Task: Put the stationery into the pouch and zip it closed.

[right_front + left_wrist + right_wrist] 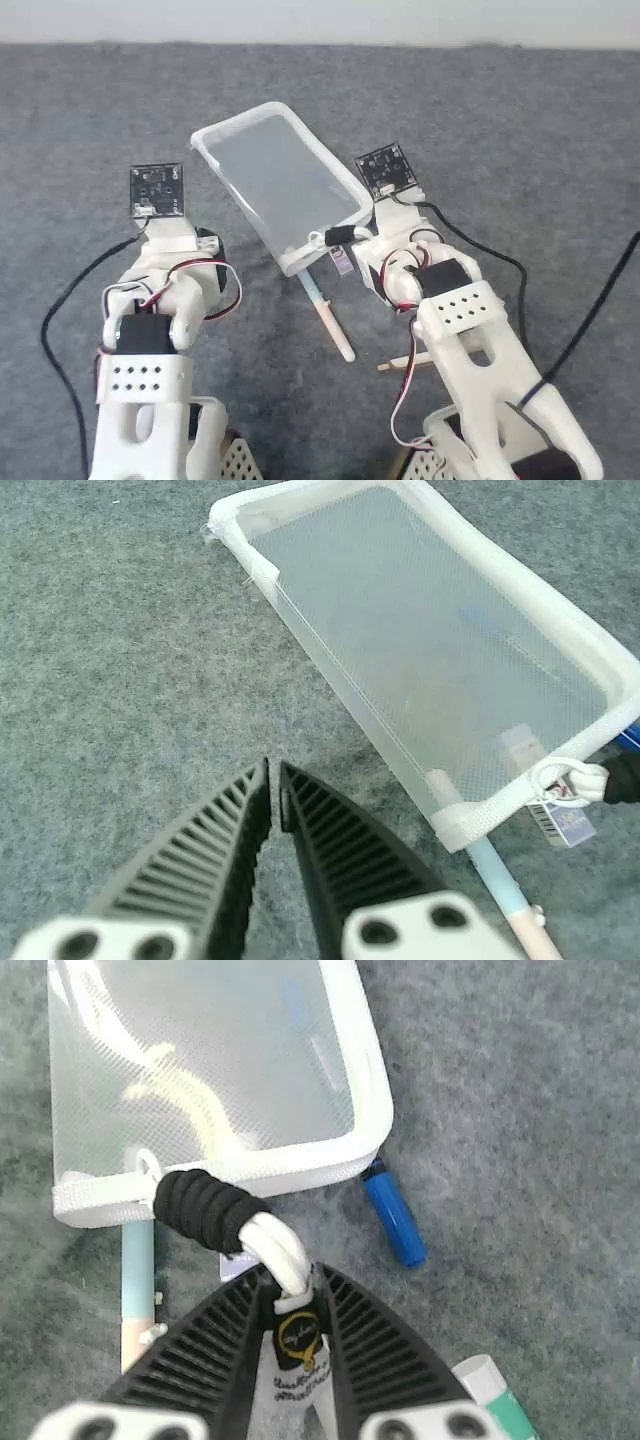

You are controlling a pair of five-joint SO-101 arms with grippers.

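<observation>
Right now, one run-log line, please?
left tool: shut, empty | right tool: shut on zipper pull cord | blue pen: outside mesh pouch

No print here is clear enough for me to read. The hang tag [293, 1348] pinched in my right tool [293, 1278] bears a small round yellow-and-dark emblem, and below it a few lines of dark script too fine to make out. In my left wrist view the small white-and-purple item by the pouch's edge shows barcode-like stripes, and I can't tell any digits.
</observation>
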